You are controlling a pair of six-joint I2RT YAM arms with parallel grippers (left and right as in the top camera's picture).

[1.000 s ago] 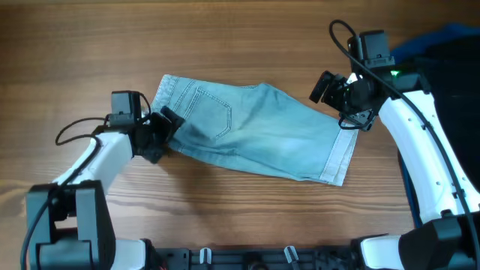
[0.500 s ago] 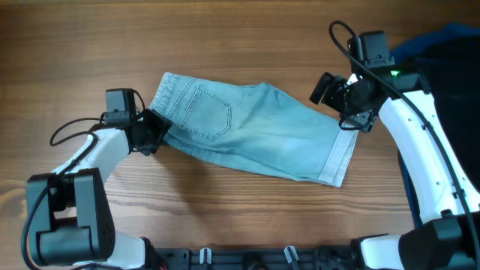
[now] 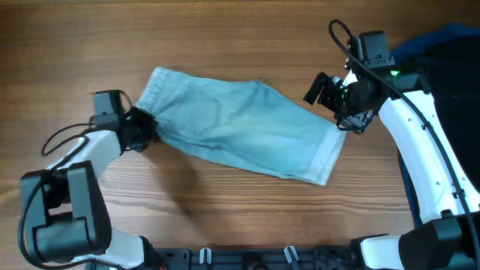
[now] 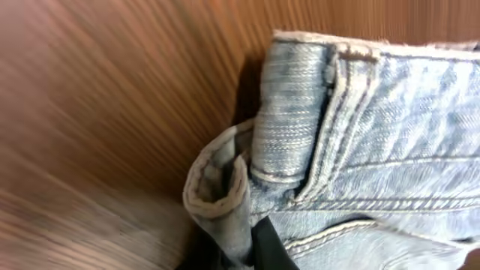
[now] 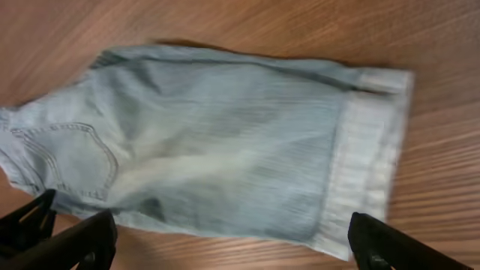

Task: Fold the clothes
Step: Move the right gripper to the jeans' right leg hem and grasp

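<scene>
The clothes in play are pale blue denim shorts [image 3: 240, 127], lying flat across the middle of the table with the waistband to the left and the cuffed leg hem to the right. My left gripper [image 3: 144, 126] is shut on the waistband corner. In the left wrist view the bunched waistband [image 4: 225, 187] is pinched between the dark fingers [image 4: 270, 247] at the bottom edge. My right gripper [image 3: 330, 94] hovers open just beyond the hem end and holds nothing. In the right wrist view its fingertips [image 5: 82, 240] stand wide apart, with the shorts [image 5: 225, 142] lying beyond them.
A pile of black fabric [image 3: 457, 82] and bright-blue fabric [image 3: 442, 36] lies at the table's right edge, behind the right arm. Bare wooden tabletop [image 3: 240, 37] surrounds the shorts. The arm bases stand along the front edge.
My left gripper went from open to shut on the waistband and drew back to the left. The shorts slid left with it. The right gripper shifted slightly left and stayed open.
</scene>
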